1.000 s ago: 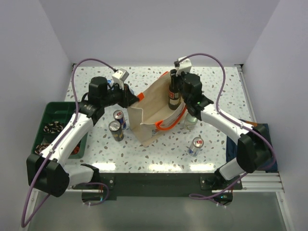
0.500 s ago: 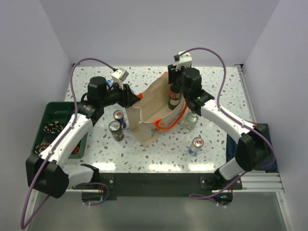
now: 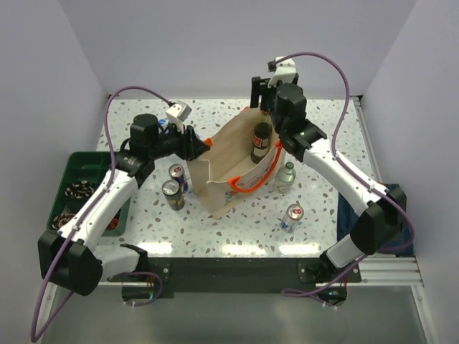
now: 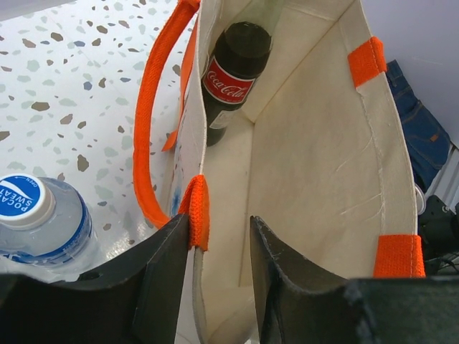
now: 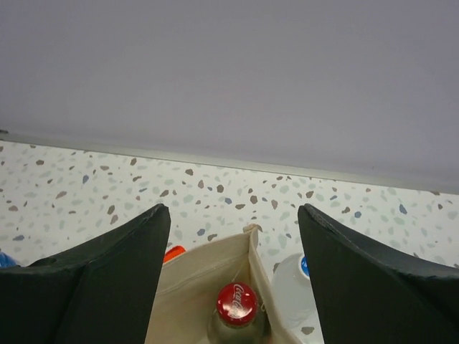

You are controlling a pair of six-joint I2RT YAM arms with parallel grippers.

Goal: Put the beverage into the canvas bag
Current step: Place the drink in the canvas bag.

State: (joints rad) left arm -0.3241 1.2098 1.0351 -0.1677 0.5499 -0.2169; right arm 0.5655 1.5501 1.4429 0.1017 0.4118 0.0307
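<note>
Bottle (image 3: 261,143) stands inside the bag (image 3: 222,170); open, empty right jaws should rise straight up, and left jaws, parted astride its rim, withdraw without snagging.

Matt woven canvas bag (image 4: 315,165); glossy bottle (image 4: 233,79)

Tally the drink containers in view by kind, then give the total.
Cans: 3 (far left can, near left can, right can)
Bottles: 4 (cola bottle inside the canvas bag, clear bottle just right of the bag, Pocari Sweat bottle outside it, by an orange handle, blue-capped bottle by the bag's back corner)
Total: 7
</note>
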